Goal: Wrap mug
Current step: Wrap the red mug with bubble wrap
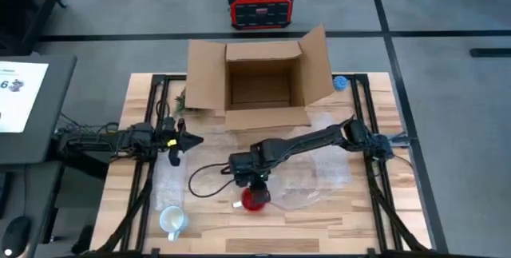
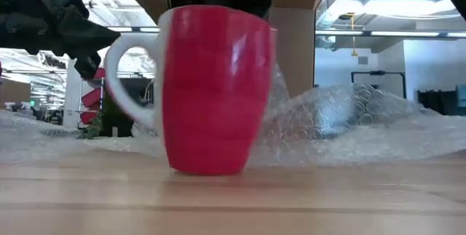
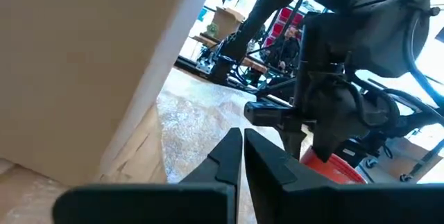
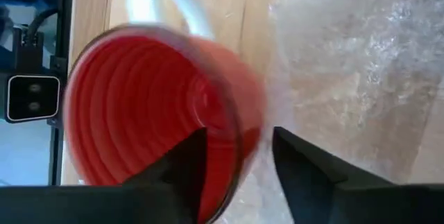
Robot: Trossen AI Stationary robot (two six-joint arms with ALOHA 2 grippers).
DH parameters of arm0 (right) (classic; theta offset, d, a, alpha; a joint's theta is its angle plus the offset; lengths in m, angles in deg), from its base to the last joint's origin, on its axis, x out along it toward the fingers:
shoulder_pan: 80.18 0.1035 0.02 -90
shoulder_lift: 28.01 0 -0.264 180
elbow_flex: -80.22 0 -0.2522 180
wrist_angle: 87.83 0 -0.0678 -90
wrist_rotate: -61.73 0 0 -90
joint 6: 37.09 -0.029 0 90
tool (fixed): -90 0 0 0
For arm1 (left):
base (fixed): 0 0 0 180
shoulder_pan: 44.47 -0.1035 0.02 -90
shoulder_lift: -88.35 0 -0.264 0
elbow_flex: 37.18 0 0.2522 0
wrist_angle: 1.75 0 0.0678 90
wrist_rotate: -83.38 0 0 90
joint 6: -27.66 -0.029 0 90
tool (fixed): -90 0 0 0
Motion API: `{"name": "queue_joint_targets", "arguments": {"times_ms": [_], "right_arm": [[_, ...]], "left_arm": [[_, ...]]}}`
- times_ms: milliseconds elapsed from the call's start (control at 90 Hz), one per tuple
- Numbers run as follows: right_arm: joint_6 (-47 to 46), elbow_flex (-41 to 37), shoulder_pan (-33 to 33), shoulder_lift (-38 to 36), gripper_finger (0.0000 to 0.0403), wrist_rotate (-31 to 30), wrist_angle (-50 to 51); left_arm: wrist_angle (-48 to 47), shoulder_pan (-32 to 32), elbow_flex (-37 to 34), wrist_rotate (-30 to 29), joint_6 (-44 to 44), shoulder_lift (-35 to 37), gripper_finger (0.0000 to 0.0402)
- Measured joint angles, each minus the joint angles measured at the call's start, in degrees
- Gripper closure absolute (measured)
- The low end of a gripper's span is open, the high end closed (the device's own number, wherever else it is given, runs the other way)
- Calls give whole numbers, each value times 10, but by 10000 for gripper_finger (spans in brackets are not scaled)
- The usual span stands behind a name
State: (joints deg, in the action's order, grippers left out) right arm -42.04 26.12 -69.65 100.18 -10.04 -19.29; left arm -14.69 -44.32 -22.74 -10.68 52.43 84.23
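A red mug [image 1: 256, 199] with a white handle [image 2: 127, 82] stands upright near the table's front edge, at the near edge of a clear bubble wrap sheet [image 1: 319, 170] spread on the wood. My right gripper [image 1: 255, 191] comes down on the mug from above and is open at its rim. My left gripper [image 1: 177, 140] hovers at the table's left, apart from the mug, shut with nothing between its fingers [image 3: 243, 156]. My right gripper is open around the mug's wall at the rim [image 4: 243, 144], on the side away from the handle. One finger [image 4: 184, 172] is inside the mug and the other [image 4: 305, 172] is outside. The fingers point down from above. The mug is upright, its base [image 2: 207, 168] at the wood.
An open cardboard box [image 1: 259, 82] stands at the table's far middle. A white mug [image 1: 172, 220] sits at the near left corner. A small green plant [image 1: 180, 98] and a blue object [image 1: 341, 83] flank the box. A black cable [image 1: 204, 180] loops left of the red mug.
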Motion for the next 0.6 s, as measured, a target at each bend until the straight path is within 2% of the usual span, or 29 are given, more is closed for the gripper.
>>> {"name": "queue_joint_targets", "arguments": {"times_ms": [156, 411, 600], "right_arm": [[-8, 0, -2, 0, 207, 0, 1], [1, 63, -10, -1, 208, 27, 57], [24, 121, -18, -1, 213, 27, 162]], "left_arm": [[0, 0, 0, 0, 0, 0, 402], [1, 0, 0, 0, -1, 0, 402], [1, 0, 0, 0, -1, 0, 402]]}}
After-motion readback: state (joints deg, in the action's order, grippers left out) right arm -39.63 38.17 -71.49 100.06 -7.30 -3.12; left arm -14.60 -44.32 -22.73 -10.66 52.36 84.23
